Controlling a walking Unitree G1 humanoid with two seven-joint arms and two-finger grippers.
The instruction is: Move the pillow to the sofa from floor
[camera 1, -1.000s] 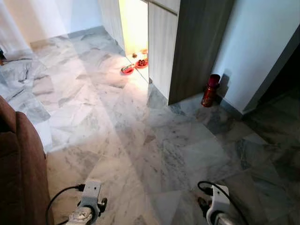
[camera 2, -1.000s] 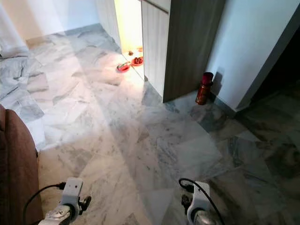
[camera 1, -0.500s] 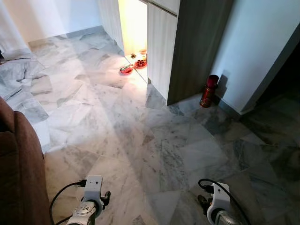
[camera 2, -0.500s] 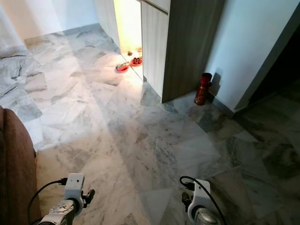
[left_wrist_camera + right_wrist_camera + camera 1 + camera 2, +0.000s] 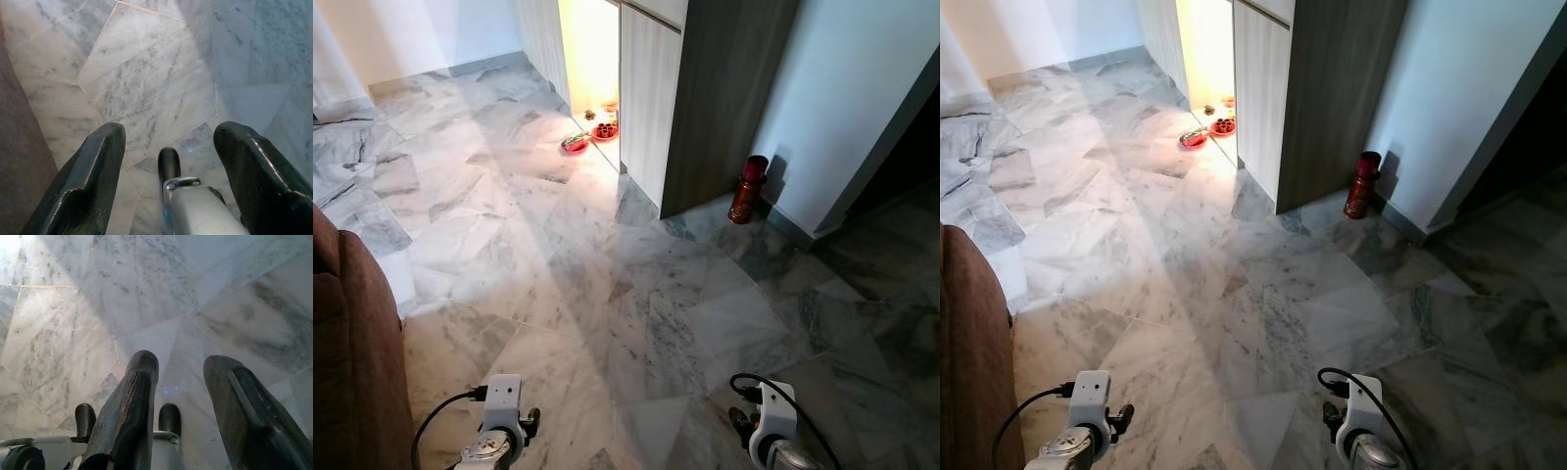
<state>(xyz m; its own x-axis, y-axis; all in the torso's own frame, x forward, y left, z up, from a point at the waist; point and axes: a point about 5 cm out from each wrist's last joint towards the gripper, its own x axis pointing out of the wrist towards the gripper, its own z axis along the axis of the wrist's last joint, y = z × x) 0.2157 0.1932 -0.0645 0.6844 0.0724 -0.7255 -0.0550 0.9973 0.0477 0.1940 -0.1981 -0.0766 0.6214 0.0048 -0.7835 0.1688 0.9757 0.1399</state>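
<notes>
The brown sofa [image 5: 352, 333] fills the left edge of the eye views, and its side also appears as a dark brown strip [image 5: 19, 161] in the left wrist view. My left arm [image 5: 499, 431] hangs low beside the sofa. Its gripper [image 5: 171, 129] is open over bare marble, with nothing between the fingers. My right arm [image 5: 769, 431] hangs low to the right. That gripper [image 5: 182, 360] is also open and empty, pointing down at the marble floor [image 5: 607, 274].
A tall wooden cabinet [image 5: 705, 88] stands ahead, with a lit niche and red bowls [image 5: 578, 144] on the floor beside it. A red canister [image 5: 749, 188] stands against the white wall. A dark opening lies at the far right.
The view has swayed slightly. Both arms hang as before and nothing on the floor has moved.
</notes>
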